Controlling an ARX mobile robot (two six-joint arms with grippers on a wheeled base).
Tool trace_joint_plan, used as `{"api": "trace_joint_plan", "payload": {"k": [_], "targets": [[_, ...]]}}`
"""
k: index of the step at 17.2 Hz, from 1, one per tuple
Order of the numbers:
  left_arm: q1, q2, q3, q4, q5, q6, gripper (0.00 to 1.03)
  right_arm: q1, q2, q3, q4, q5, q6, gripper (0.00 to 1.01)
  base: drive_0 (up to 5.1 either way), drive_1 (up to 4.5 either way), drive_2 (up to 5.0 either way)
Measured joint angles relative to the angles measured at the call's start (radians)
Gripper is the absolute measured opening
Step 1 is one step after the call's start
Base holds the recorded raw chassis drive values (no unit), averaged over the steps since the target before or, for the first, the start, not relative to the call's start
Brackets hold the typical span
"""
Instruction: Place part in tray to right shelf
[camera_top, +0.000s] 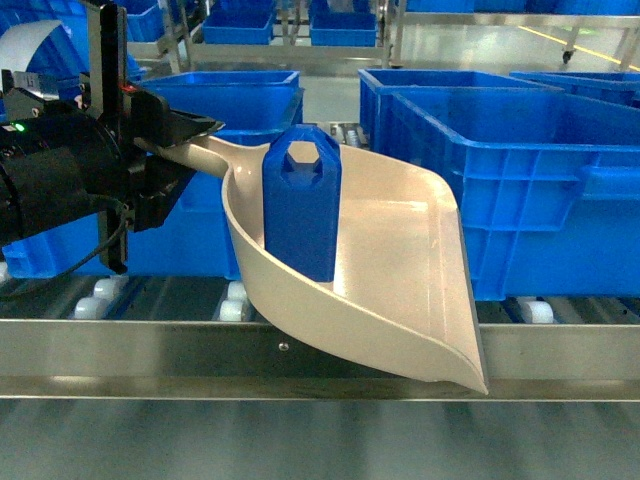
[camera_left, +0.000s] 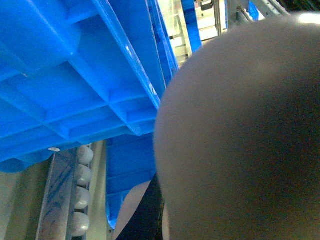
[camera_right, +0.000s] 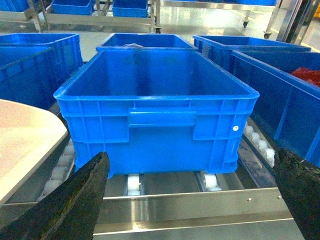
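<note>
The blue part (camera_top: 301, 205) stands upright inside the beige tray (camera_top: 400, 270), near its back wall. My left gripper (camera_top: 172, 140) is shut on the tray's handle at the left and holds the tray tilted. The tray's front lip hangs over the right shelf's steel front rail (camera_top: 150, 350). In the left wrist view the tray's underside (camera_left: 240, 140) fills the right half as a blur. My right gripper (camera_right: 192, 200) is open with nothing between its dark fingers (camera_right: 75, 200). It faces the shelf rail (camera_right: 190, 210), and the tray's edge (camera_right: 25, 135) shows at the left.
Large blue crates stand on the white rollers (camera_top: 232, 300) behind the tray: one to its right (camera_top: 520, 180) and one to its left (camera_top: 230, 100). An empty blue crate (camera_right: 160, 110) sits straight ahead of my right gripper. More crates line the racks behind.
</note>
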Motion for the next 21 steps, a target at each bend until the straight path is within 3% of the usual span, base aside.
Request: {"api": "trace_joint_plan", "payload": {"k": [13, 14, 16, 19, 21], "targets": [[-0.001, 0.0, 0.0, 0.012, -0.003, 0.003, 0.16, 0.0, 0.0, 0.0, 0.0, 0.0, 0.0, 0.98, 0.0, 0.0, 0.0], [-0.007, 0.012, -0.015, 0.108, -0.022, 0.025, 0.16, 0.0, 0.0, 0.0, 0.0, 0.0, 0.0, 0.98, 0.0, 0.0, 0.0], [-0.023, 0.002, -0.045, 0.19, -0.026, 0.033, 0.15, 0.0, 0.0, 0.0, 0.0, 0.0, 0.0, 0.98, 0.0, 0.0, 0.0], [-0.045, -0.075, -0.111, 0.12, 0.011, -0.002, 0.15, 0.0, 0.0, 0.0, 0.0, 0.0, 0.0, 0.98, 0.0, 0.0, 0.0], [0.002, -0.155, -0.105, 0.065, -0.017, -0.006, 0.15, 0.0, 0.0, 0.0, -0.001, 0.0, 0.0, 0.98, 0.0, 0.0, 0.0]]}}
